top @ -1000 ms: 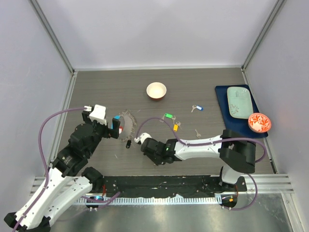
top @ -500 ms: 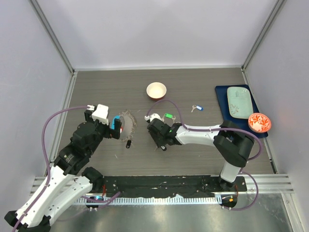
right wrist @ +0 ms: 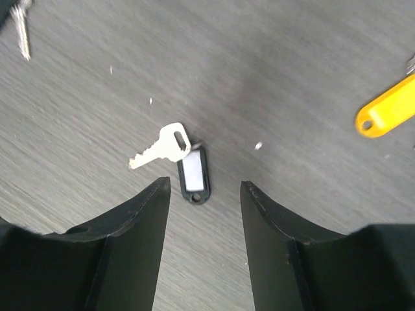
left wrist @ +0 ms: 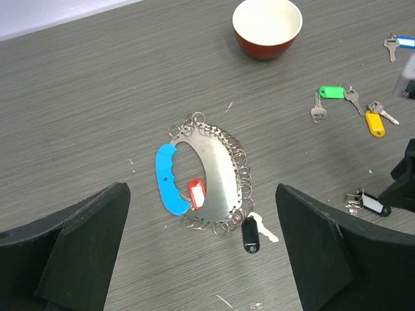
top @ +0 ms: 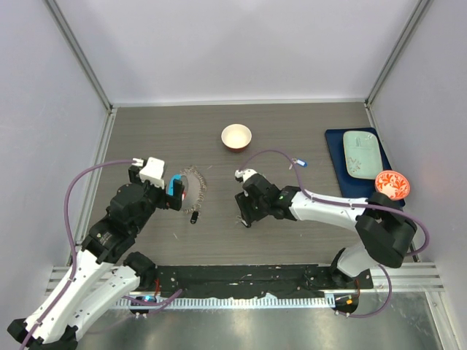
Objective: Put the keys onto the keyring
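Note:
The keyring (left wrist: 214, 170), a metal crescent edged with wire loops, lies flat with a blue handle (left wrist: 168, 179), a red-tagged key (left wrist: 196, 193) and a black-tagged key (left wrist: 250, 234) at its rim. My left gripper (left wrist: 201, 194) hangs wide open above it, holding nothing. My right gripper (right wrist: 204, 188) is open low over the table, and a silver key with a black tag (right wrist: 193, 172) lies loose just ahead of its fingertips. Green-tagged (left wrist: 332, 92), yellow-tagged (left wrist: 374, 122) and blue-tagged (top: 298, 162) keys lie further right.
A small white bowl (top: 236, 136) stands behind the keys. At the right edge a blue mat (top: 337, 149) carries a pale green plate (top: 361, 154) and a red patterned bowl (top: 392, 185). The right arm (top: 321, 205) stretches across the table's middle.
My right gripper has gone from shut to open while its arm moved it a little toward the back of the table. The left arm has barely moved.

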